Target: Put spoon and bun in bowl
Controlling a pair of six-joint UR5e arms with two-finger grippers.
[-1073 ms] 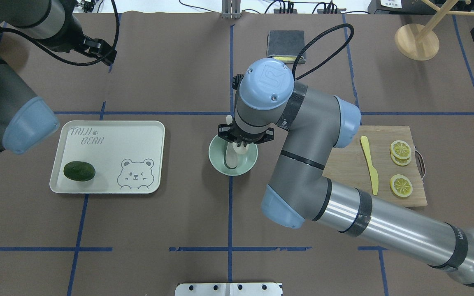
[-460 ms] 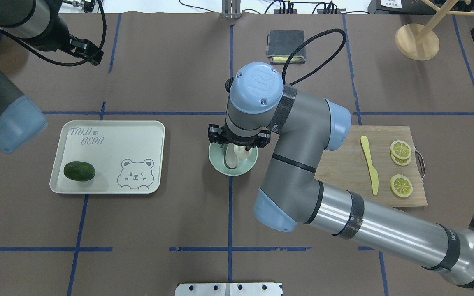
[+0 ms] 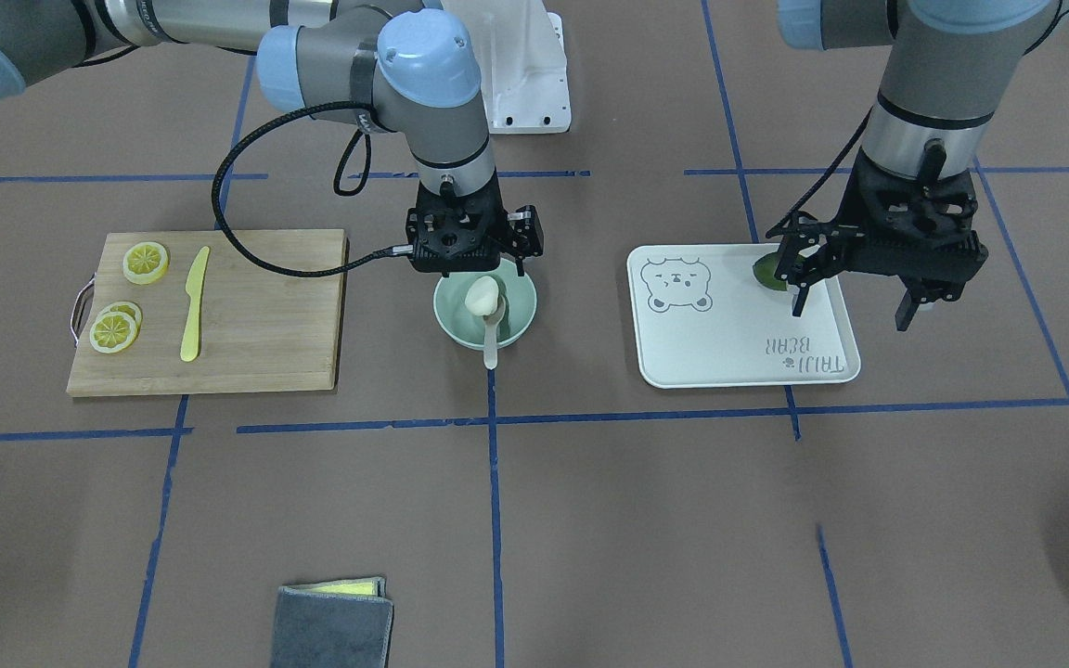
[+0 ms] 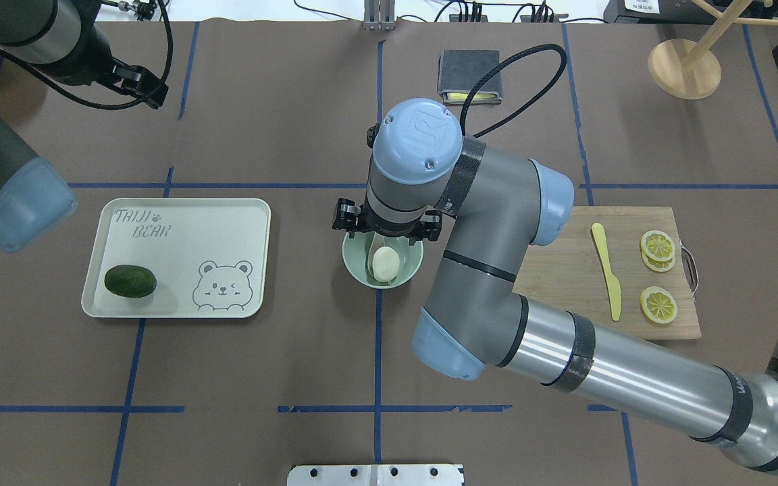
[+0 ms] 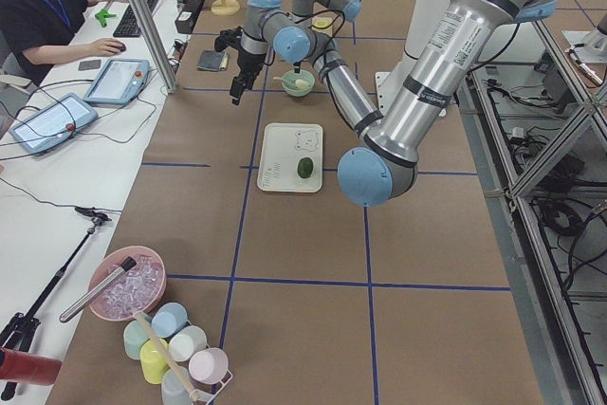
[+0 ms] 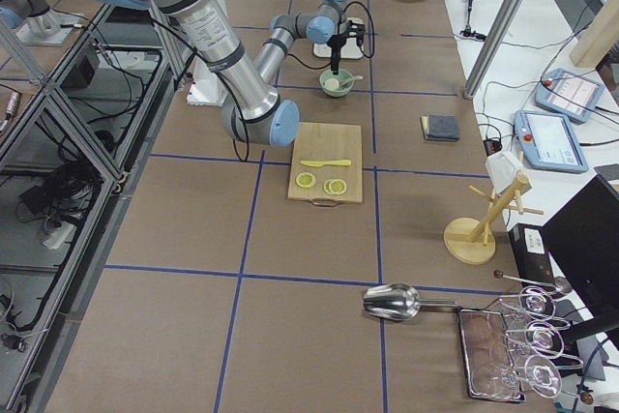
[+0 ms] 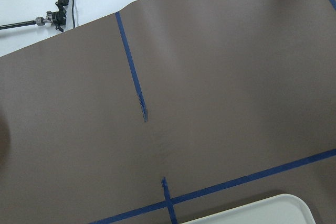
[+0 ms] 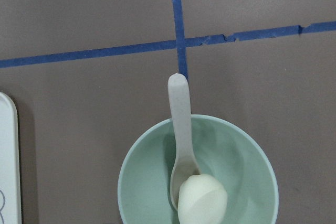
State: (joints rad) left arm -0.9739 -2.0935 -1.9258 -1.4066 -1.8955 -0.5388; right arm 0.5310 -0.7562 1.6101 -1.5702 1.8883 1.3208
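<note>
The mint-green bowl (image 4: 412, 262) stands at the table's middle. The white bun (image 4: 385, 263) lies inside it, on the head of the pale spoon (image 8: 180, 114). The spoon's handle leans out over the far rim. The bowl (image 3: 516, 311), the bun (image 3: 482, 296) and the spoon (image 3: 490, 348) also show in the front view. My right gripper (image 3: 483, 271) hangs just above the bowl's near side, open and empty. My left gripper (image 3: 853, 317) is open and empty, held high over the far left of the table.
A white bear-print tray (image 4: 227, 216) with a dark green fruit (image 4: 130, 281) lies left of the bowl. A wooden board (image 4: 564, 283) with a yellow knife (image 4: 606, 270) and lemon slices (image 4: 658, 246) lies right of it. A grey cloth (image 4: 469, 74) lies at the far middle.
The right gripper held the bun over the bowl. It has opened and the bun now lies in the bowl on the spoon. The left arm drew back to the left.
</note>
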